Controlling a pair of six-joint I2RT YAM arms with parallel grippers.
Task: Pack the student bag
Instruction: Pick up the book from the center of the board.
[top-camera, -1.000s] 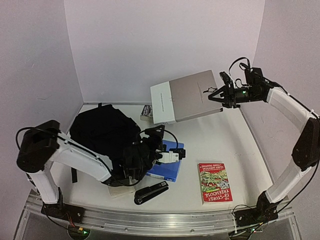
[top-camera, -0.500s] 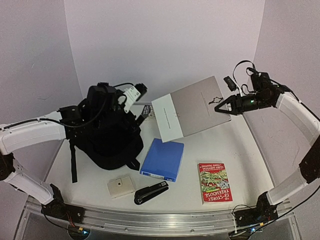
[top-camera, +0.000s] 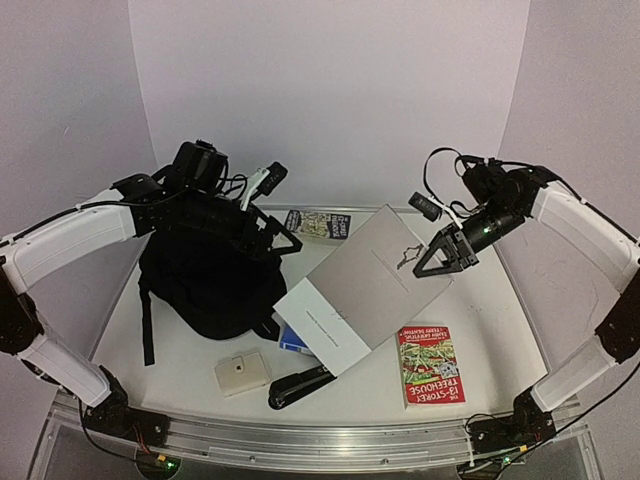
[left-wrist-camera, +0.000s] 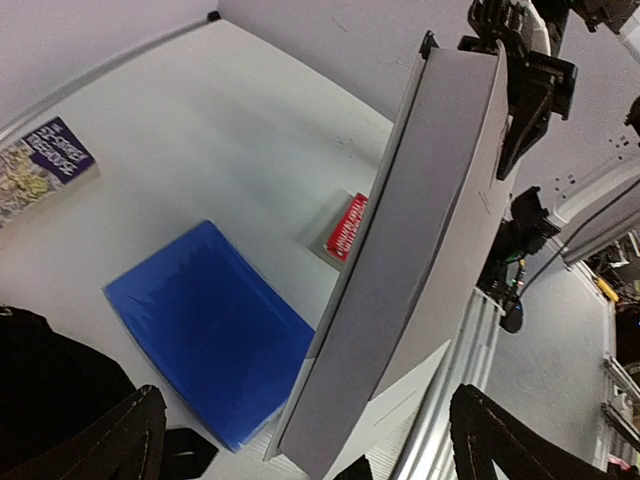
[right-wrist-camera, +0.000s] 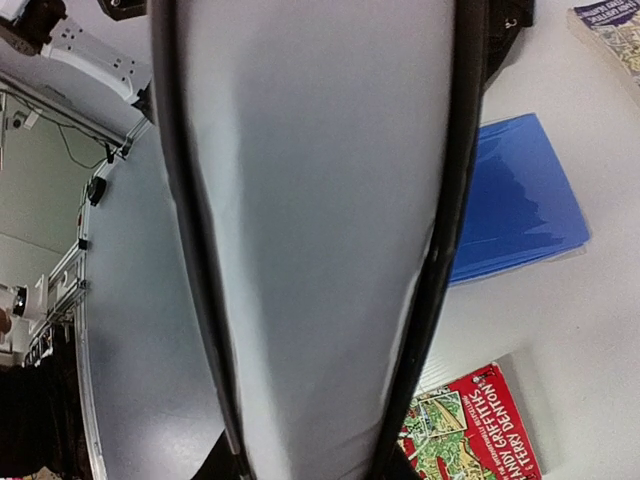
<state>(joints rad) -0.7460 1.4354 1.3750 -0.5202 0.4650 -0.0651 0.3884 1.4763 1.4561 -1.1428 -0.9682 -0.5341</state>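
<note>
The black student bag (top-camera: 205, 270) sits slumped at the back left of the white bench (top-camera: 500, 300). The left gripper (top-camera: 270, 238) hangs just by the bag's upper right side, jaws spread wide with nothing between them. The right gripper (top-camera: 425, 262) holds a large grey-and-white book (top-camera: 370, 290) by its far edge, jaws clamped on it. The book is tilted in the air above a blue folder (left-wrist-camera: 200, 320) — nearer the front lie a red paperback (top-camera: 430, 365), a black stapler (top-camera: 303, 385) and a small beige case (top-camera: 242, 373).

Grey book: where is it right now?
Top view: the grey book hangs tilted above mid-table in the right claw, its low corner over the blue folder, between the student bag on the left and the red paperback on the right.
</note>
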